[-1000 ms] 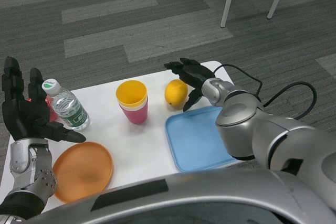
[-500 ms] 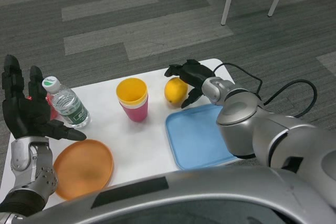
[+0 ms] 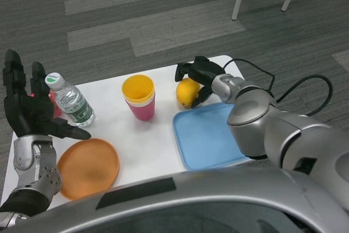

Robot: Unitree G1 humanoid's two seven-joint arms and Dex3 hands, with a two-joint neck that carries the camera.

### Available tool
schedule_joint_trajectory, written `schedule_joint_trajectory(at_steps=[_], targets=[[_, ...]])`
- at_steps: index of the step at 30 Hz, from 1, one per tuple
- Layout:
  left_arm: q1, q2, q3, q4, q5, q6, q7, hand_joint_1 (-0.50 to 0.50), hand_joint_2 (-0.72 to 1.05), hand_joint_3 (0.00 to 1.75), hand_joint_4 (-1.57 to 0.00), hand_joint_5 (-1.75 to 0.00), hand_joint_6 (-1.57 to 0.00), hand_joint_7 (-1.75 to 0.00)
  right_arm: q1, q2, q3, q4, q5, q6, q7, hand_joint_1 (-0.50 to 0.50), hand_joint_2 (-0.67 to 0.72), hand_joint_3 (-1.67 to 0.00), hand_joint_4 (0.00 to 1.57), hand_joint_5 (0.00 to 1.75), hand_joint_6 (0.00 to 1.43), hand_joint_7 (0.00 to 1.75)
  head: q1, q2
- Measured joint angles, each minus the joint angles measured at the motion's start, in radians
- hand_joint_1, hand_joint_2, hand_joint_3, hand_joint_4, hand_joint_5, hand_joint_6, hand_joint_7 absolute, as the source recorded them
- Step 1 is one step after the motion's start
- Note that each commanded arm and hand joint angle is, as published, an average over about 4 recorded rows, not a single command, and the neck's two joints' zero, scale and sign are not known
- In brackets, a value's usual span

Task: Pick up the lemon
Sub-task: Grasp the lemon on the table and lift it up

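The lemon (image 3: 186,92) is a smooth, glossy yellow oval lying on the white table (image 3: 142,140) near its far right corner, just beyond the far edge of a flat, matte blue tray (image 3: 204,137) with rounded corners. The right hand (image 3: 199,75) curls over the lemon from the right and from above, its black fingers touching the fruit's top and side; whether they clamp it firmly cannot be told, and the lemon appears to rest on the table. Toward the middle stands a yellow plastic cup (image 3: 138,90) nested in a pink cup (image 3: 142,111). At the left edge the left hand (image 3: 27,112) is raised with fingers apart, beside a ribbed clear water bottle (image 3: 71,102) and a round orange plate (image 3: 88,166).
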Motion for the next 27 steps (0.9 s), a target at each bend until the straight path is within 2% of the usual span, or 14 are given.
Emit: schedule_joint_trajectory(at_steps=[4, 6, 16, 21, 27], targets=[[0.000, 0.000, 0.000, 0.000, 0.000, 0.000, 0.000, -0.50, -0.72, 0.09, 0.00, 0.00, 0.00, 0.00, 0.000, 0.000, 0.004, 0.000, 0.000, 0.000, 0.000, -0.46, -0.60, -0.24, 0.18, 1.50, 0.59, 1.54, 0.001, -0.007], [0.000, 0.000, 0.000, 0.000, 0.000, 0.000, 0.000, -0.50, -0.72, 0.09, 0.00, 0.00, 0.00, 0.00, 0.000, 0.000, 0.005, 0.000, 0.000, 0.000, -0.001, -0.46, -0.60, -0.24, 0.20, 1.55, 0.61, 1.54, 0.001, -0.008], [0.000, 0.000, 0.000, -0.002, 0.000, 0.000, 0.000, -0.50, -0.72, 0.09, 0.00, 0.00, 0.00, 0.00, 0.005, 0.000, -0.034, 0.000, 0.001, 0.000, -0.001, -0.46, -0.60, -0.26, 0.35, 1.55, 0.63, 1.50, 0.000, 0.005], [0.000, -0.001, 0.004, -0.003, 0.000, 0.000, 0.000, -0.50, -0.72, 0.09, 0.00, 0.00, 0.00, 0.00, 0.020, -0.003, -0.117, -0.012, 0.001, -0.003, -0.009, -0.46, -0.60, -0.26, 0.39, 1.55, 0.63, 1.47, 0.000, 0.017], [0.000, -0.001, 0.011, -0.003, 0.000, -0.001, 0.000, -0.50, -0.72, 0.09, 0.00, 0.00, 0.00, 0.00, 0.034, -0.030, -0.222, -0.035, 0.000, -0.007, -0.020, -0.46, -0.57, -0.24, 0.44, 1.55, 0.63, 1.40, -0.001, 0.030]])
